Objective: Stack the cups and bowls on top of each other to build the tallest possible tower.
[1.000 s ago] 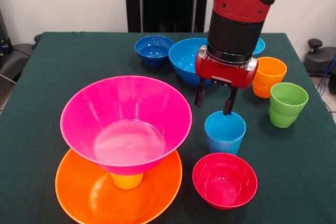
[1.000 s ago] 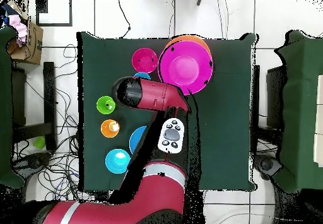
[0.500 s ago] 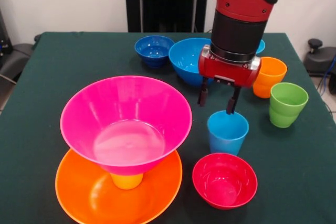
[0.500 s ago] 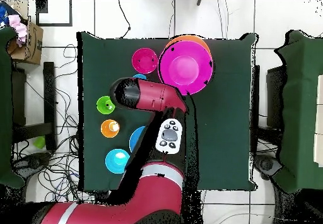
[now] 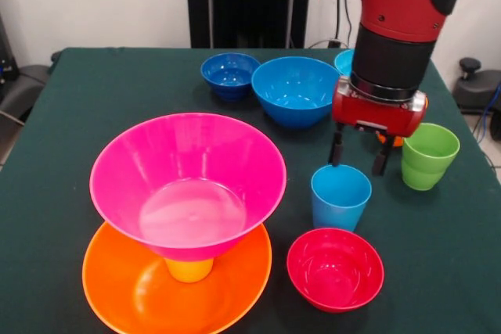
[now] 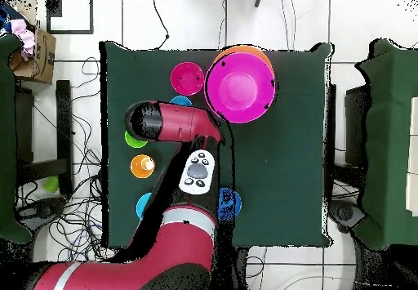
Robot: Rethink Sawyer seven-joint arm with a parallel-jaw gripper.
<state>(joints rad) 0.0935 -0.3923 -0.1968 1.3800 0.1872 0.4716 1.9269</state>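
We found the tower (image 5: pixel 186 217) three pieces high (orange bowl, yellow cup, pink bowl); the light-blue cup (image 5: pixel 340 196) stood right of it, the gripper (image 5: pixel 359 156) above, jaws apart, empty.

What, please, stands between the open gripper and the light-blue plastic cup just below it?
Nothing visible: the gripper hangs open just behind and above the light-blue plastic cup, with only air between. The green cup stands off to the side.

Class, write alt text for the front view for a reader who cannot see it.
A red robot arm's open gripper hangs above a light-blue cup on a green table. At left, a pink bowl sits on a yellow cup in an orange bowl.
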